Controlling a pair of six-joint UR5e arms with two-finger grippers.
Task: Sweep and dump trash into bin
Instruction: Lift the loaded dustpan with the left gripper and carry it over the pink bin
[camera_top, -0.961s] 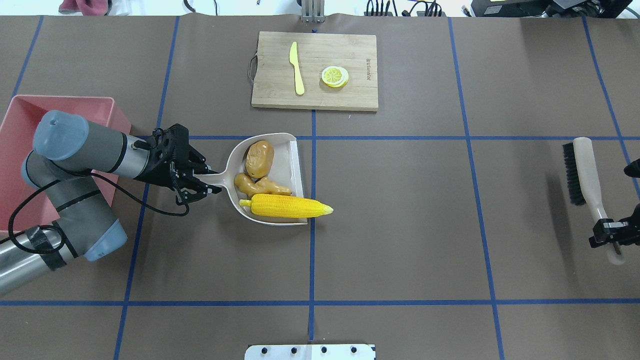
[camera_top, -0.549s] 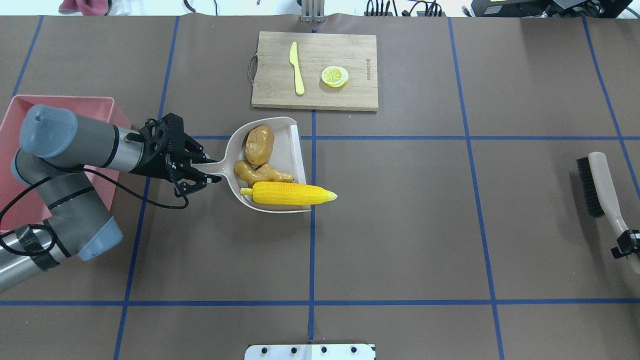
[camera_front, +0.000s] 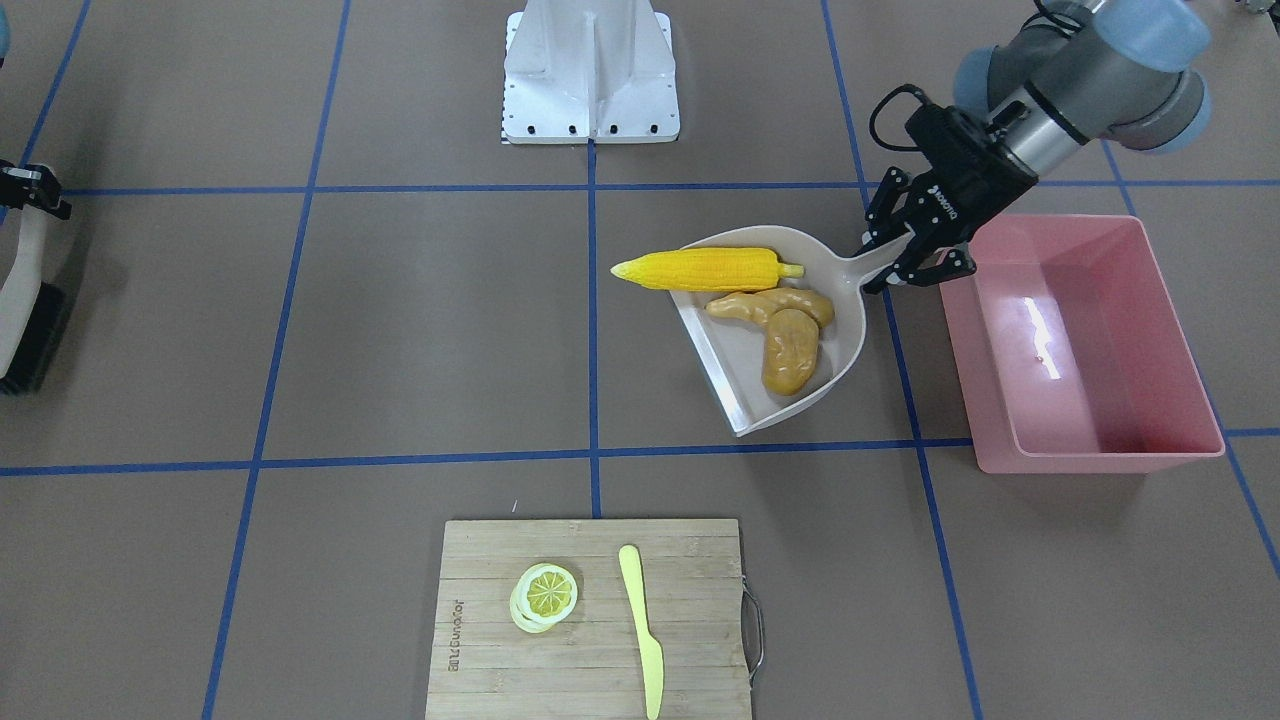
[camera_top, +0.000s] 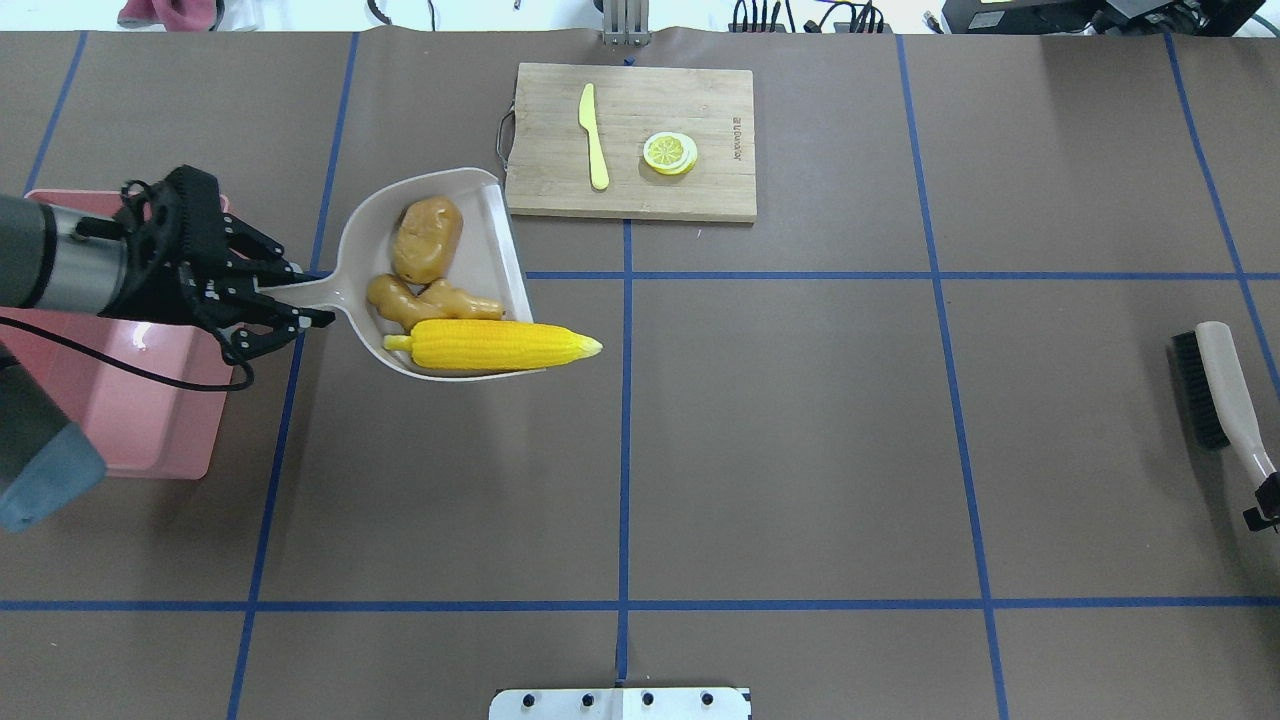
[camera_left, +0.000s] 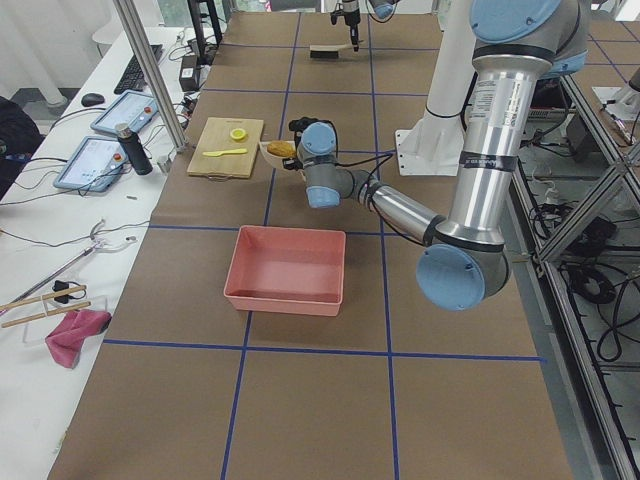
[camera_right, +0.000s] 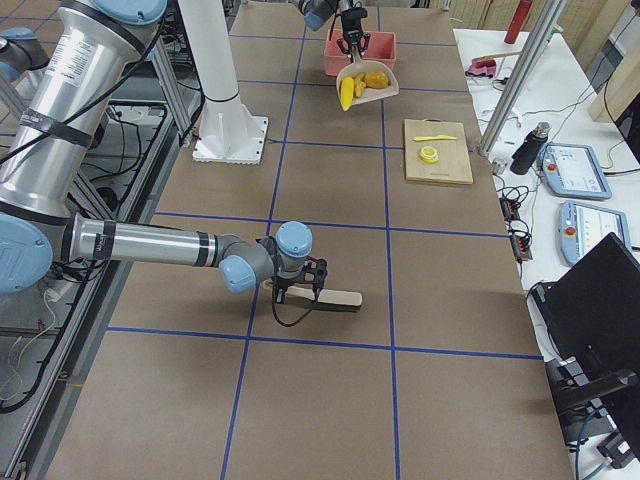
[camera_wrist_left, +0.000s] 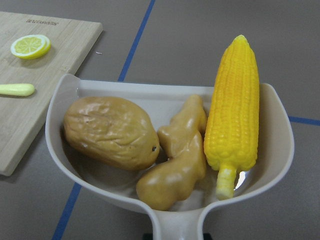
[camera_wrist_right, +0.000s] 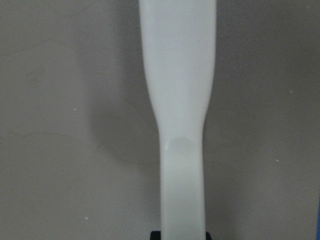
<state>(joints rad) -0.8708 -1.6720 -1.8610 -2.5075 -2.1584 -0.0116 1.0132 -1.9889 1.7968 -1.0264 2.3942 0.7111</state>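
My left gripper (camera_top: 290, 300) is shut on the handle of a beige dustpan (camera_top: 505, 240) and holds it level above the table. In the pan lie the yellow corn cob (camera_top: 495, 345), the tan ginger root (camera_top: 420, 300) and the brown potato (camera_top: 427, 238); the corn tip sticks out over the lip. The left wrist view shows the corn (camera_wrist_left: 235, 115), ginger (camera_wrist_left: 180, 160) and potato (camera_wrist_left: 110, 131) close up. The pink bin (camera_top: 150, 420) stands just left of the pan, partly under my left wrist, and looks empty in the front view (camera_front: 1100, 460). My right gripper (camera_top: 1265, 500) is shut on a brush (camera_top: 1225, 385).
A wooden cutting board (camera_top: 630, 140) with a pale yellow knife (camera_top: 592, 135) and a lemon slice (camera_top: 670, 153) lies at the far middle, close to the pan's lip. The brush rests low at the table's right edge. The robot base plate (camera_top: 620, 703) is at the near edge.
My left arm has lifted the loaded dustpan and carried it left and away, up to the bin. My right arm has drawn the brush further right and nearer the robot.
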